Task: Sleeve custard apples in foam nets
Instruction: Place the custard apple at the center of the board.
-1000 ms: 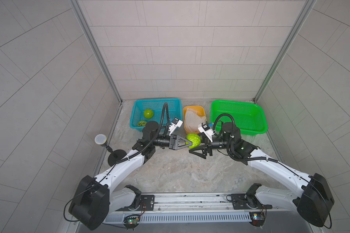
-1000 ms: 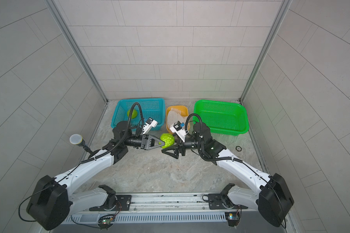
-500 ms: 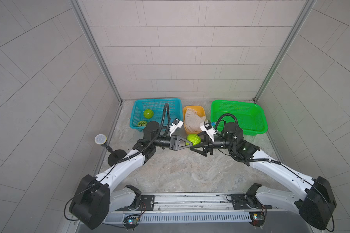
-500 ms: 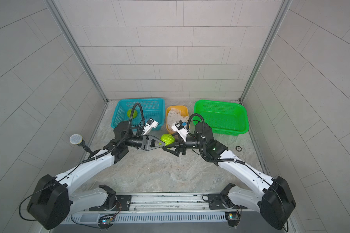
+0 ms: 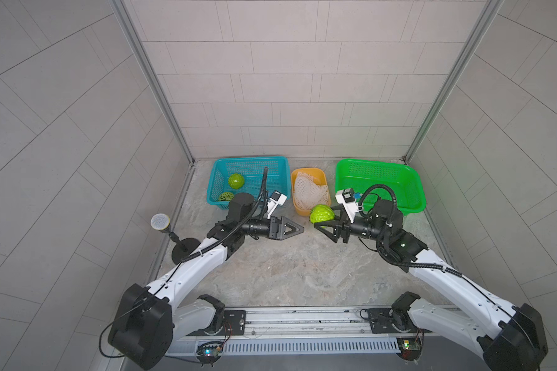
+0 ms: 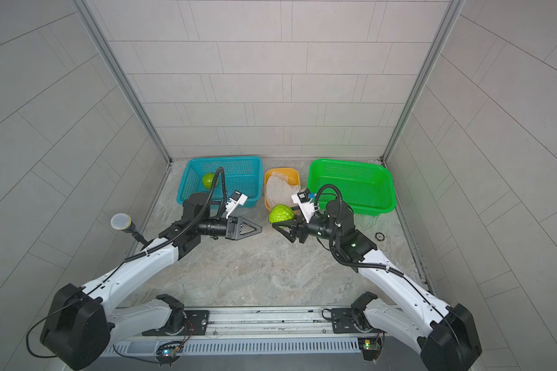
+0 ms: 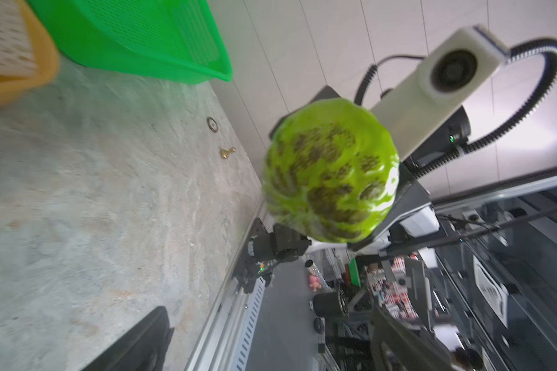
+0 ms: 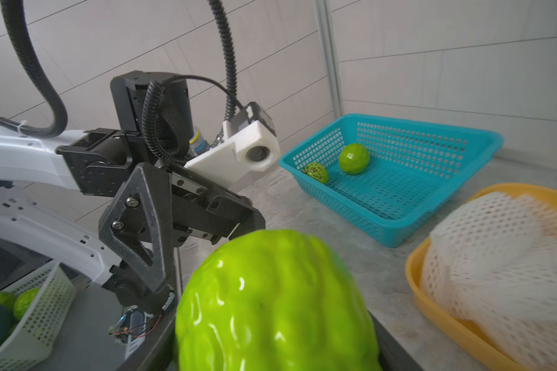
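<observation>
Bimanual cell seen from above and from both wrists. The right claw (image 5: 323, 220) is closed on a custard apple (image 5: 321, 213), gripping it clear of the stone-patterned desk (image 5: 287, 266) and just in front of the near wall of the orange tray (image 5: 299, 208). The side of the fruit facing the left wrist camera carries dark scaly patches (image 7: 330, 173), and the side facing the right wrist camera is glossy bright green (image 8: 270, 305). The left claw (image 5: 299, 228) points at the fruit from the opposite side; its jaws stand wide apart with nothing between them, and its tip is near the fruit without touching it. White foam nets (image 5: 311, 191) lie heaped in the orange tray, which sits between the blue basket (image 5: 250, 159) and the green basket (image 5: 377, 161) along the back wall. In the blue basket lie a second custard apple (image 5: 236, 181), bright green, and a third custard apple (image 5: 226, 196), darker-patterned, close to the near-left corner. A lamp (image 5: 160, 221) on a stand is placed at the desk's left edge.
</observation>
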You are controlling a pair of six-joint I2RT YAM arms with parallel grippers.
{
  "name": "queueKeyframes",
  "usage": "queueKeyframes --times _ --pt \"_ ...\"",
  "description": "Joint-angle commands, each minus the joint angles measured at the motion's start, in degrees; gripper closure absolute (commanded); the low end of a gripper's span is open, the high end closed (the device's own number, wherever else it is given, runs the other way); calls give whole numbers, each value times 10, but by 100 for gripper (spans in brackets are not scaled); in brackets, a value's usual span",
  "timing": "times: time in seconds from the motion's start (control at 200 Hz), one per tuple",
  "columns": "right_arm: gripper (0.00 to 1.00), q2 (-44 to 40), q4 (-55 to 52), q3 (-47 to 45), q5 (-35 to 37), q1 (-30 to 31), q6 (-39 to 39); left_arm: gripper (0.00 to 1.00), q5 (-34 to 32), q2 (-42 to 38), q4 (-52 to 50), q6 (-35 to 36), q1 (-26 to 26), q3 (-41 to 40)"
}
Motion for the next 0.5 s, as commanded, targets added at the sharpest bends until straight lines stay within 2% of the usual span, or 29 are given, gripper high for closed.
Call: queueKeyframes --times 0.0,0.145,0.245,0.35,0.495 --pt "37 -21 -102 18 102 -4 -36 0 -81 -12 -59 38 34 14" --pt "37 -7 -217 22 212 -2 -43 2 -208 -18 -178 97 41 40" --pt "37 0 -245 3 285 7 -37 3 -281 -35 -209 105 41 37" --pt "37 22 -255 -11 340 19 -26 3 -323 -53 -223 101 42 21" --pt "37 77 -253 -14 425 58 -20 3 -344 -66 -230 96 41 5"
